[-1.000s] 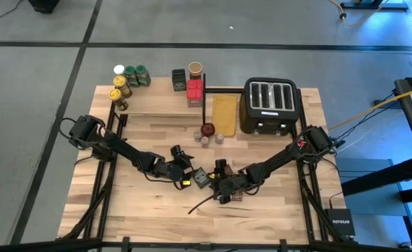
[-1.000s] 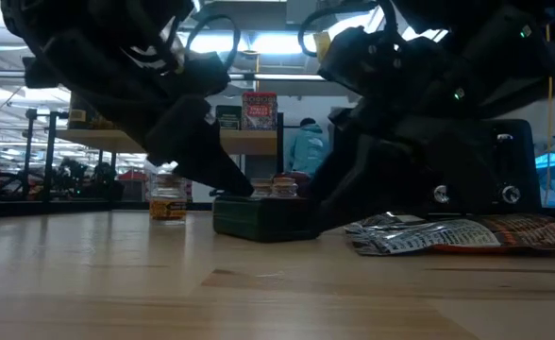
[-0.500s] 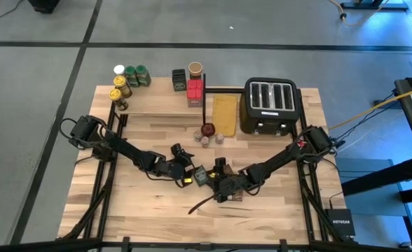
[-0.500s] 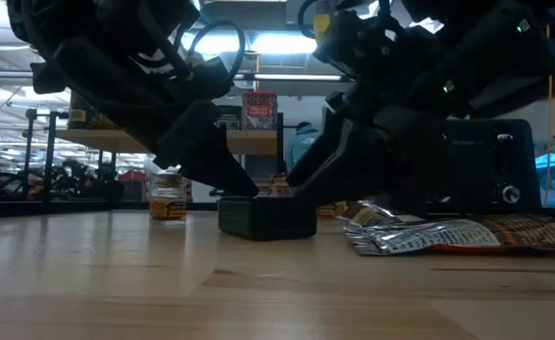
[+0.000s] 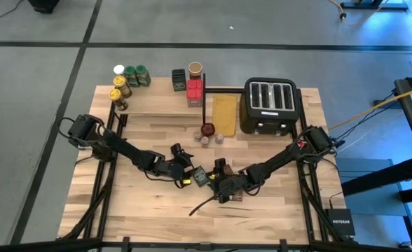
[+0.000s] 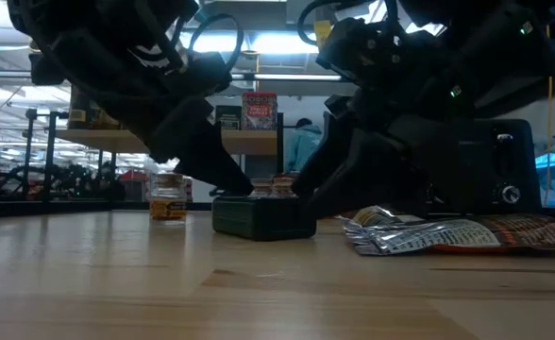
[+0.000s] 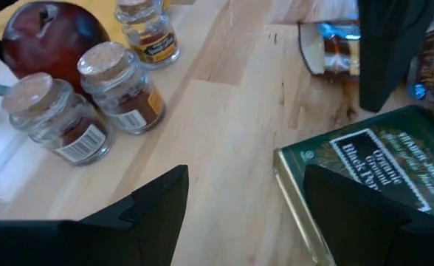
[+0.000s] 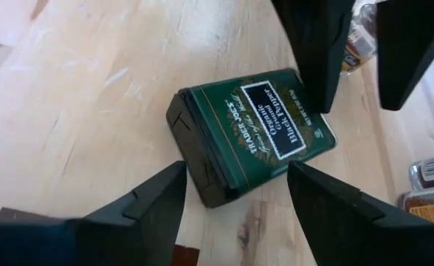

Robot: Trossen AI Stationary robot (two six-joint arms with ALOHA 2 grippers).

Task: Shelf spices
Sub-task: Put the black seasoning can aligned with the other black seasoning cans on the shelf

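Note:
A flat dark green pepper tin [image 5: 201,177] lies on its broad side at mid-table, label up [image 8: 272,122]. My left gripper [image 5: 190,176] stands open at its left. One finger is over the tin's edge [image 7: 350,214] and the other over bare wood [image 7: 158,210]. My right gripper [image 5: 215,183] is open at the tin's right, its fingers on either side of the dark lid end [image 8: 195,162]. Other spices [image 5: 130,77] stand on the shelf [image 5: 157,103] at the far left. My left gripper slants down from the table's left. One fingertip [image 6: 243,186] meets the tin's upper edge [image 6: 232,198] at its left end, and the other finger is off the tin. The tin lies flat on the table. My right gripper slants down from the right, a fingertip [image 6: 304,189] at the tin's upper right edge; I cannot tell whether it touches.
Three small cork-topped jars [image 7: 121,89] and a dark red apple [image 7: 54,29] stand just beyond the tin. A crumpled foil packet [image 6: 428,236] lies under my right arm. A black toaster [image 5: 271,105] and a tan board [image 5: 225,113] are at the far right.
My right gripper has rolled a little about its own axis beside the tin. The tin stays flat on the table in about the same place.

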